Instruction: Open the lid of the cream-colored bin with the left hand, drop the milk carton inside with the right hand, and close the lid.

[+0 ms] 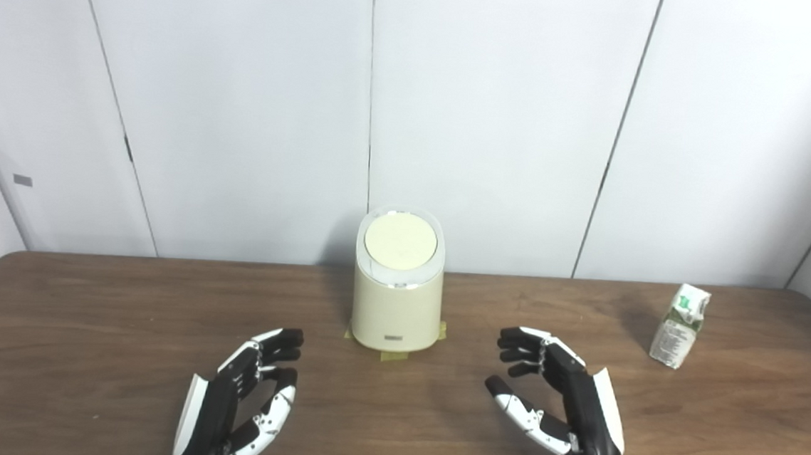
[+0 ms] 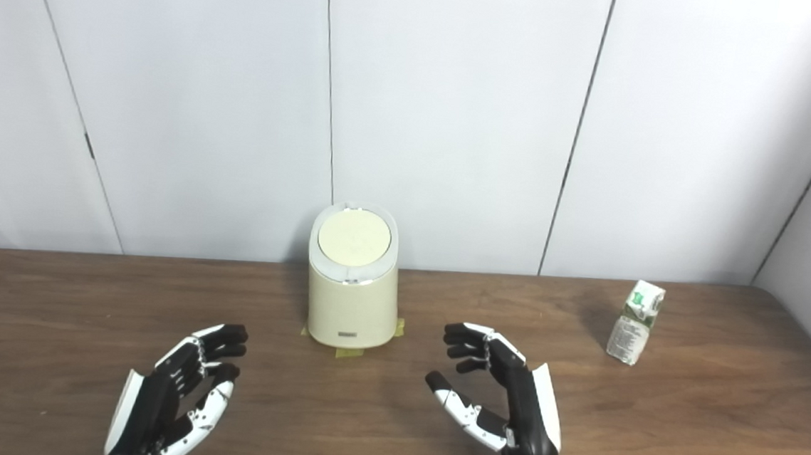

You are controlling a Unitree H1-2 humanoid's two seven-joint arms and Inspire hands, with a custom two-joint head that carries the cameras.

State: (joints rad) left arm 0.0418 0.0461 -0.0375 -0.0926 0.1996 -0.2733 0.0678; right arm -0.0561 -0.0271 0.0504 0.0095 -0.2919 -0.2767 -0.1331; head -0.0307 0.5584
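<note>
Bin: cream-colored bin (image 1: 397, 305) upright at table centre, near the far edge, just in front of the wall.
Lid: round lid (image 1: 400, 241) down flat on top, shut.
Tape: yellow tape tabs (image 1: 393, 356) poking out under the bin's base.
Carton: milk carton (image 1: 680, 325) upright, slightly tilted, far right of the table, well apart from the bin.
Left hand: left hand (image 1: 240, 401) spread, holding nothing, low over the table, front-left of the bin.
Right hand: right hand (image 1: 561, 402) spread, fingers loosely curled, holding nothing, between bin and carton, nearer the front.
Table: brown wooden table (image 1: 85, 319).
Backdrop: white panelled wall (image 1: 243, 102) behind.
In the way: bare wood between each hand and its target.
</note>
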